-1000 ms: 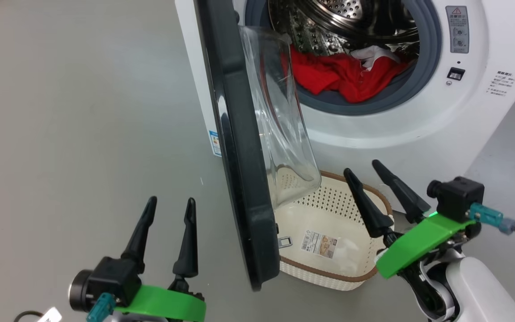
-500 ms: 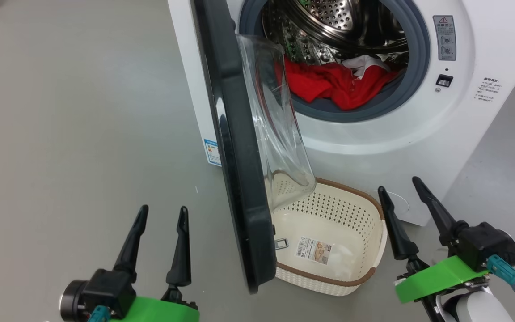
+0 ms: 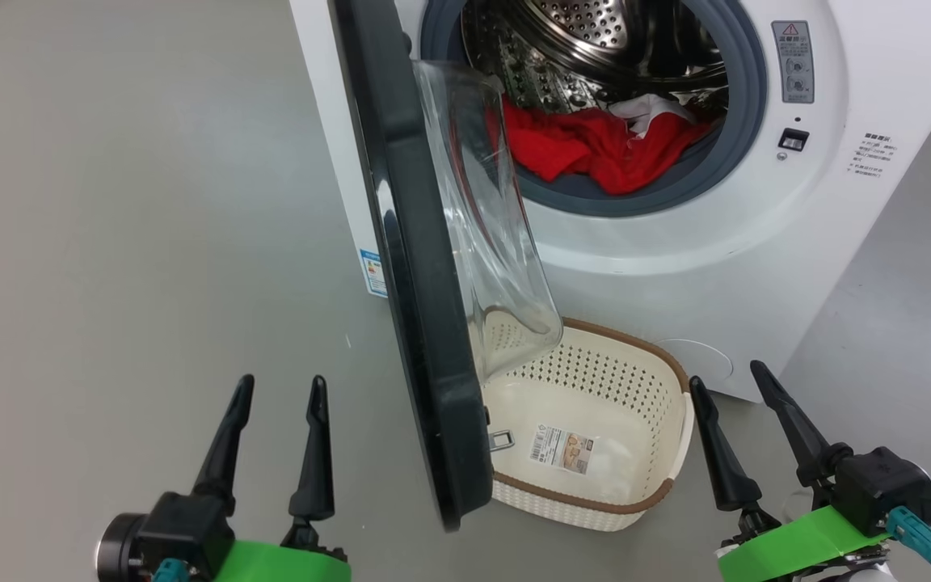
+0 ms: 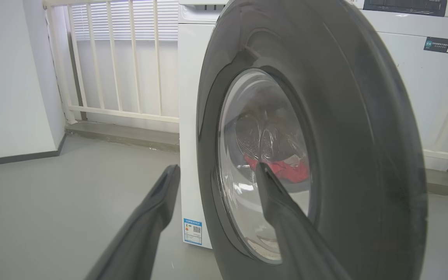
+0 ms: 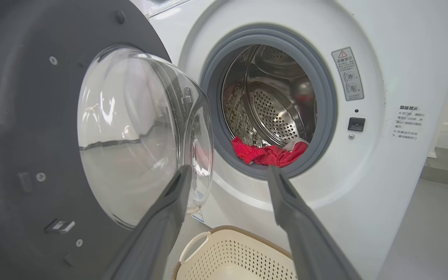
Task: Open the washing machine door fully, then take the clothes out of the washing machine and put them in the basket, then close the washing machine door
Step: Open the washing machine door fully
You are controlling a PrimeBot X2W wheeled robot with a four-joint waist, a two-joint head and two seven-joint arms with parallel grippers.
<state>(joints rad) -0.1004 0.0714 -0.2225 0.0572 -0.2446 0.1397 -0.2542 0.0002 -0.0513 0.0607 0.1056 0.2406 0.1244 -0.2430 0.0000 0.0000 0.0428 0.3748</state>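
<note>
Two hands, both spread wide, nothing in either. The left hand [image 3: 282, 380] hangs low over the floor [image 3: 150, 202], left of the washing machine door [image 3: 425, 323], clear of its rim. The right hand [image 3: 725, 373] sits just right of the basket [image 3: 595, 372], fingers pointing at the washing machine [image 3: 676, 267]. Door swung out, edge-on in head view, glass bowl over the basket's left end. Basket on the floor against the machine front, sticker on its bottom. The clothes [image 3: 587, 149] lie in the drum, spilling onto the grey seal.
</note>
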